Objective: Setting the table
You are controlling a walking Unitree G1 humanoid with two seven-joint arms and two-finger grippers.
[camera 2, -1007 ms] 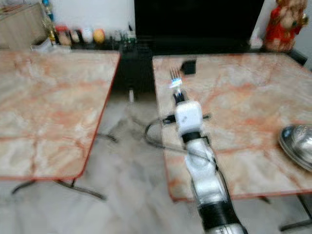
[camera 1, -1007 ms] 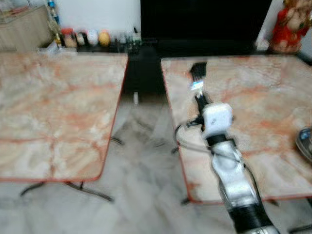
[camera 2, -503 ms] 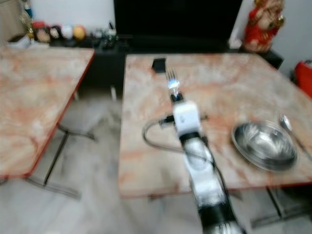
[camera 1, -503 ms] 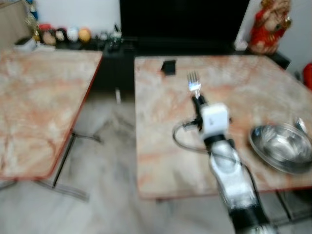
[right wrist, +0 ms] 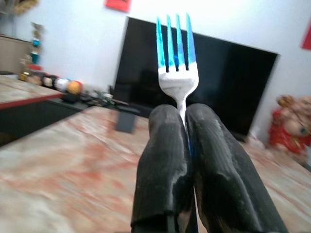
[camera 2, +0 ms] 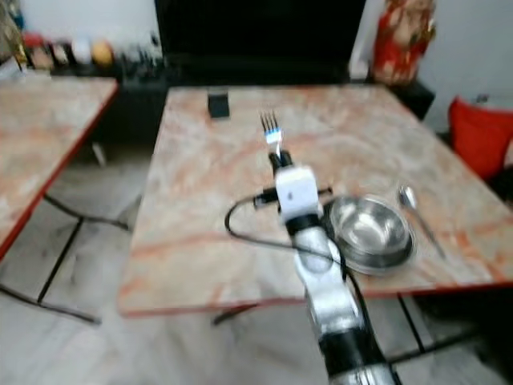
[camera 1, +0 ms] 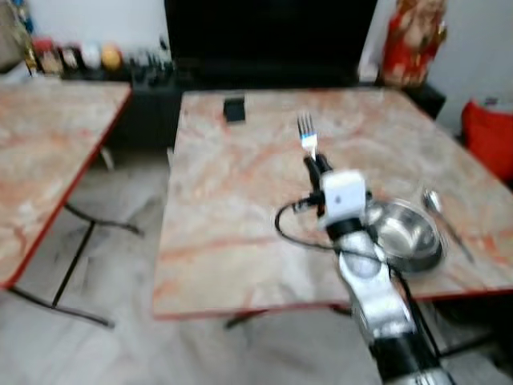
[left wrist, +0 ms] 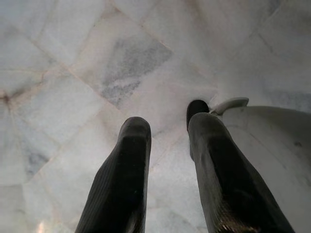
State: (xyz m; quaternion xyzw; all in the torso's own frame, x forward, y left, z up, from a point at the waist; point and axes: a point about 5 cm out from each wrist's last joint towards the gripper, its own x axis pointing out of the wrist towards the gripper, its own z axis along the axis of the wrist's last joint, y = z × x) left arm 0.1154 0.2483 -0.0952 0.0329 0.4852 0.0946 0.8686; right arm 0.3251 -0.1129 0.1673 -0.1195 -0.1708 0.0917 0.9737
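Reaching forward over the marble-patterned table [camera 1: 232, 208], the right gripper [right wrist: 184, 121] pinches a fork [right wrist: 177, 63] by its handle, its two black fingers pressed together around it. The fork stands tines-up, and the tines carry a blue tint. In the head views the fork [camera 1: 306, 135] sits above the middle of the tabletop, held clear of the surface as far as the blurred frames allow.

A steel bowl [camera 1: 405, 234] rests on the table to the right of the silver arm, near the front edge, and a spoon [camera 1: 442, 215] lies just beside the bowl on its right. A small dark object [camera 1: 234, 109] sits near the table's far edge. Beyond it stands a large black television [right wrist: 194, 82], with a red and gold figurine [camera 1: 409, 44] at the far right corner. A second table [camera 1: 48, 152] stands well apart to the left.

The left gripper [left wrist: 167, 133] hangs over the pale marble floor [left wrist: 73, 73], its fingers [left wrist: 131, 160] spread apart and holding nothing.
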